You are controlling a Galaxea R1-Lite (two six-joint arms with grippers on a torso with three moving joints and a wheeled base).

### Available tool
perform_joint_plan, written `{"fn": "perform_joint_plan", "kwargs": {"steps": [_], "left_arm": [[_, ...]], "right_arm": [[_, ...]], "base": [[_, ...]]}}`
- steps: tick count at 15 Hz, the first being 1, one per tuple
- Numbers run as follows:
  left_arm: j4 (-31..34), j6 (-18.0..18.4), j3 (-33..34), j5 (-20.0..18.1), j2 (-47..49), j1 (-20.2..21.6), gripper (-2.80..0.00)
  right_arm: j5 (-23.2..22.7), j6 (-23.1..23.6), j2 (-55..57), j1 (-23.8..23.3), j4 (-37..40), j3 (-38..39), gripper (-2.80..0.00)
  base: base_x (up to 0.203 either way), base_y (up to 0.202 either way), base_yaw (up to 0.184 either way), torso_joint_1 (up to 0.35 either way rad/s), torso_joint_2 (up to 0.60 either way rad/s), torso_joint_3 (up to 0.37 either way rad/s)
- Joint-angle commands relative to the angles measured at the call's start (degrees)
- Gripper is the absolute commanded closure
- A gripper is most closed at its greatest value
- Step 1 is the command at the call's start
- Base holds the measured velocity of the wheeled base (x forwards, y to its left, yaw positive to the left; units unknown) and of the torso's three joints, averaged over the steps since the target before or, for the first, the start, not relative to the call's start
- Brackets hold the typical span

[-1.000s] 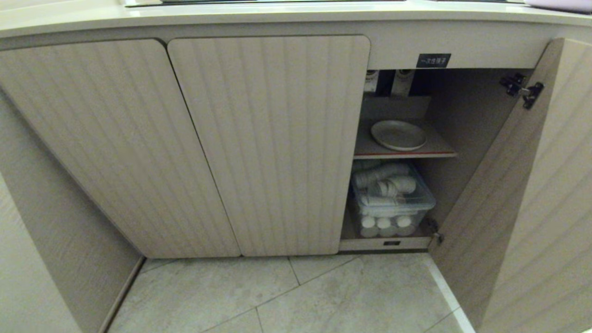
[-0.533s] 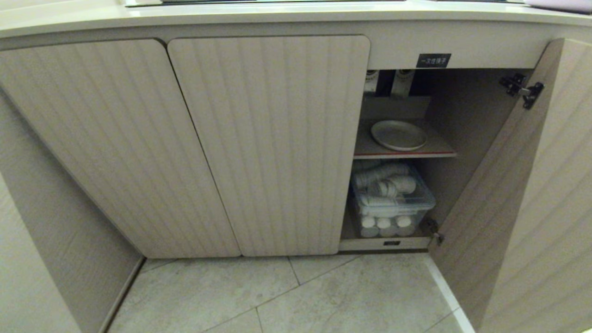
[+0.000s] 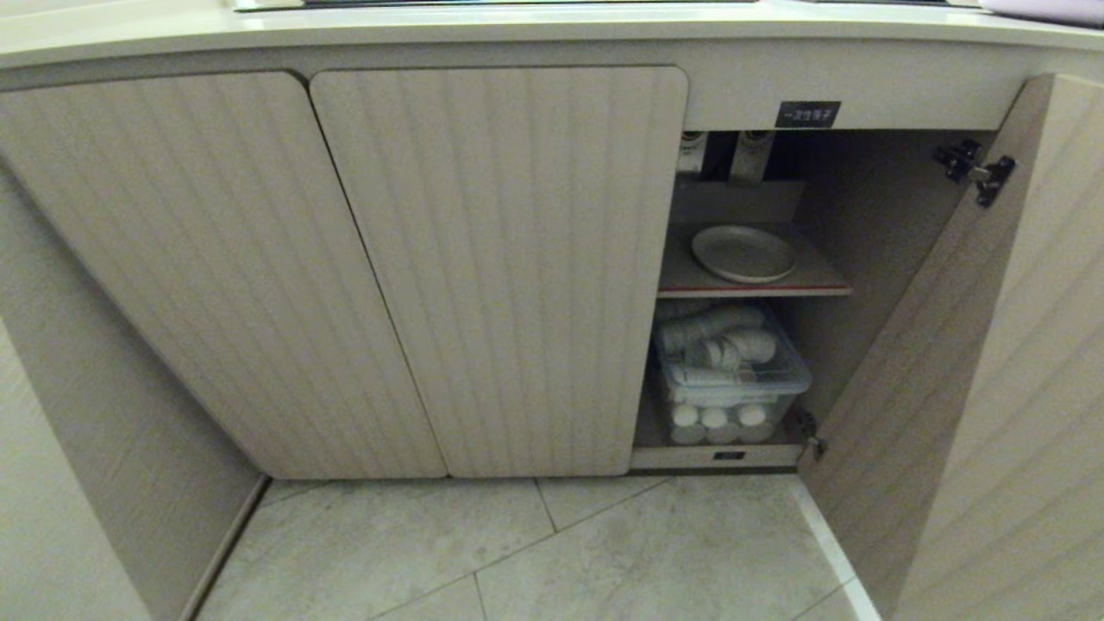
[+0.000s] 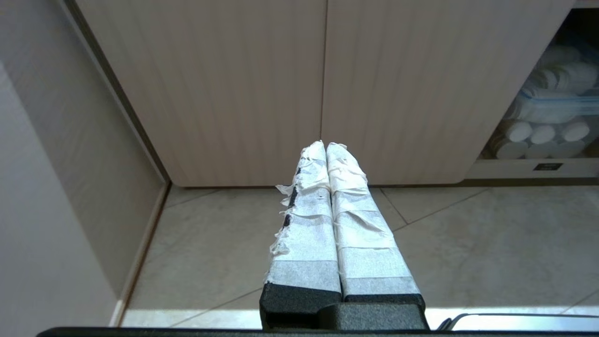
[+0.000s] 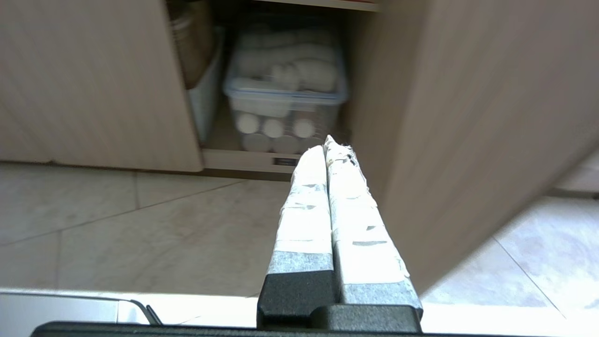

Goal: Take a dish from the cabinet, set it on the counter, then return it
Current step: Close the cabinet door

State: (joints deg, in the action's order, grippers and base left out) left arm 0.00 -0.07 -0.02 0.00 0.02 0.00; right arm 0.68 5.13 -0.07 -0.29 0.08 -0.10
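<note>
Head view: the dish (image 3: 743,254) sits untouched on the cabinet (image 3: 500,267) shelf behind the open door (image 3: 975,345); step 1 is pending. Left wrist view: left end effector (image 4: 326,145) closed, empty. Right wrist view: right end effector (image 5: 327,142) closed, empty; it must open and reach upward.

The head camera is looking down at the cabinet (image 3: 500,267); both wrist cameras are facing it low, sharing the clear bin (image 3: 733,379).

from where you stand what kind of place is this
Probably a commercial kitchen or serving area: a glossy counter over ribbed cabinet doors, a dish on the inner shelf, and a clear bin of stacked disposable cups.
</note>
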Motion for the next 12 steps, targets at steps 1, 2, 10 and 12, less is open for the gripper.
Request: {"fn": "perform_joint_plan", "kwargs": {"steps": [1, 2, 10, 12], "left_arm": [[0.0, 0.0, 0.0, 0.0, 0.0, 0.0, 0.0], [0.0, -0.1, 0.0, 0.0, 0.0, 0.0, 0.0], [0.0, 0.0, 0.0, 0.0, 0.0, 0.0, 0.0], [0.0, 0.0, 0.0, 0.0, 0.0, 0.0, 0.0]], "right_arm": [[0.0, 0.1, 0.1, 0.0, 0.0, 0.0, 0.0], [0.0, 0.1, 0.1, 0.0, 0.0, 0.0, 0.0], [0.0, 0.1, 0.1, 0.0, 0.0, 0.0, 0.0], [0.0, 0.1, 0.1, 0.0, 0.0, 0.0, 0.0]], "base": [[0.001, -0.174, 0.0, 0.005, 0.0, 0.002], [0.0, -0.198, -0.003, 0.002, 0.0, 0.0], [0.0, -0.196, 0.001, 0.001, 0.0, 0.004], [0.0, -0.193, 0.0, 0.005, 0.0, 0.001]]}}
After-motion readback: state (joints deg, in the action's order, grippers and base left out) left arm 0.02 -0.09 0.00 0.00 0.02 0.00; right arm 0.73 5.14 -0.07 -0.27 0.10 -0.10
